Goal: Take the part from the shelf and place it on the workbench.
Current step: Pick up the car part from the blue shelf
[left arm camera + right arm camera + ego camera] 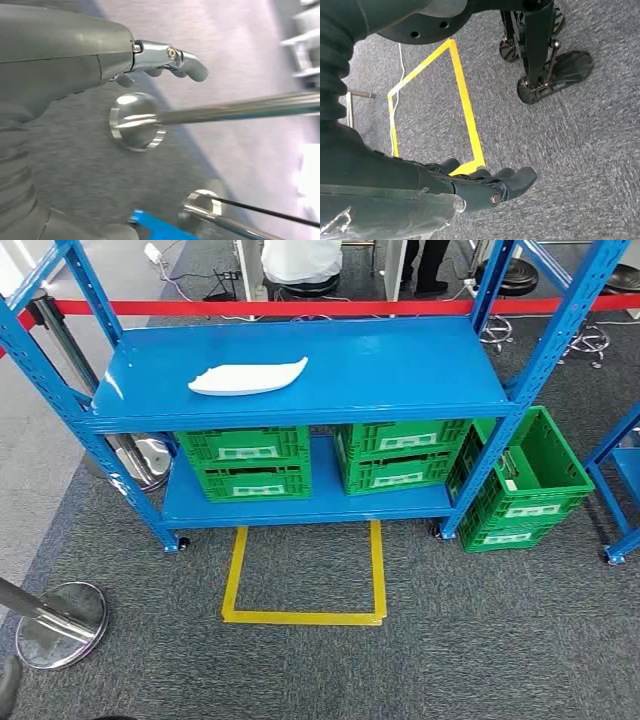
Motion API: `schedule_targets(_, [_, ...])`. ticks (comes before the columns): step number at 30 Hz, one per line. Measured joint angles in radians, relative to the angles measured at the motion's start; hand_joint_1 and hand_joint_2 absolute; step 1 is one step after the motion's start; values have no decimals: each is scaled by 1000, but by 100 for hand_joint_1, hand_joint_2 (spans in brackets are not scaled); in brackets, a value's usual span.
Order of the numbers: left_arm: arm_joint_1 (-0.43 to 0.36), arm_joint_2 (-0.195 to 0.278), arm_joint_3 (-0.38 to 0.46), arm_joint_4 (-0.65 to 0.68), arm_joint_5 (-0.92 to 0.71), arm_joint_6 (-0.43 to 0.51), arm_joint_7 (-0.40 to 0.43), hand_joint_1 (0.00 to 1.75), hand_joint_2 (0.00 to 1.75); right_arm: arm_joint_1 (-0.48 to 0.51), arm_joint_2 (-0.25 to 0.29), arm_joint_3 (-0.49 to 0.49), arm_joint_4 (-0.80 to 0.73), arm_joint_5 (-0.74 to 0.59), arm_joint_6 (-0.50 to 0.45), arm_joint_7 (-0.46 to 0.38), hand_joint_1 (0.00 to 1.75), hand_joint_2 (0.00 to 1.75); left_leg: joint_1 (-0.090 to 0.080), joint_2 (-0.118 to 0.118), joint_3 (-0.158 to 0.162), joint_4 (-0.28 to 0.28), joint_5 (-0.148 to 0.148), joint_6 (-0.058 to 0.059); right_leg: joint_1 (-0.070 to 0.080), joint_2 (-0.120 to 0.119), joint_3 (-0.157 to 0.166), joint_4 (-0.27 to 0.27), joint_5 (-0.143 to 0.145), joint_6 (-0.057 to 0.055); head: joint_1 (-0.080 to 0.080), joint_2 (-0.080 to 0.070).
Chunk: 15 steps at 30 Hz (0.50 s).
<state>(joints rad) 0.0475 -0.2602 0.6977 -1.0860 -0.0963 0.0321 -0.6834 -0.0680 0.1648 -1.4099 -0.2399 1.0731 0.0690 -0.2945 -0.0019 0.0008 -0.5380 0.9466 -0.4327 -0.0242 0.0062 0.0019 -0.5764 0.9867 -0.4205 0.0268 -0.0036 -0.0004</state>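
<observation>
A white, elongated part [247,377] lies flat on the top board of the blue shelf [423,365], left of centre in the upper half of the head frame, with nothing touching it. On the lower board stand two stacks of green crates [247,462] side by side, the second [398,453] to the right of the first; a third stack stands upright on the carpet against the shelf's right post. A yellow tape square [304,583] marks the grey carpet just in front of the shelf, lower centre of the frame. A red barrier strip [226,308] runs across the top behind the shelf, and a chrome stanchion base [60,625] shows at the lower left.

The left hand [166,60] hangs above the floor near a round chrome base [136,121] — its fingers are loosely apart and hold nothing, though motion blur softens the view, so the lower ones may be slightly curled. The right hand [490,182] hangs over the carpet beside the tape square [433,105], its dark fingers apart and gently bent — nothing in them.
</observation>
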Motion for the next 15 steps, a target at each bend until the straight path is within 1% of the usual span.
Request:
schedule_targets(2, [21, -8, -26, -60, 1, -4, -2, 0, 0, 0, 0, 0, 1, 2, 1, -1, 0, 175, 0, 0, 0, 0, 0, 0, 0, 0, 0, 0, 0, 0, 0, 0])
schedule_targets(5, [84, -25, -119, -237, 3, 9, -8, 0, 0, 0, 0, 0, 2, 13, 3, 1, 0, 175, 0, 0, 0, 0, 0, 0, 0, 0, 0, 0, 0, 0, 0, 0])
schedule_targets(8, [135, -25, -225, -377, 0, 72, -10, 0, 0, -1, 0, 0, 3, 20, 2, 11, 0, 175, 0, 0, 0, 0, 0, 0, 0, -1, 0, 0, 0, 0, 0, 0])
schedule_targets(11, [176, -5, -344, -481, -22, 159, -14, 0, 0, -2, 0, 1, 3, 23, 4, 12, 0, 175, 0, 0, 0, 0, 0, 0, 0, -1, 0, 0, 0, 0, 0, 0])
schedule_targets(15, [214, 30, -482, -573, -57, 240, -15, 0, 0, -3, 0, 8, 3, 31, 8, -2, 0, 0, 0, 0, 0, 0, 0, 0, 0, -1, 0, 0, 0, 0, 0, 0])
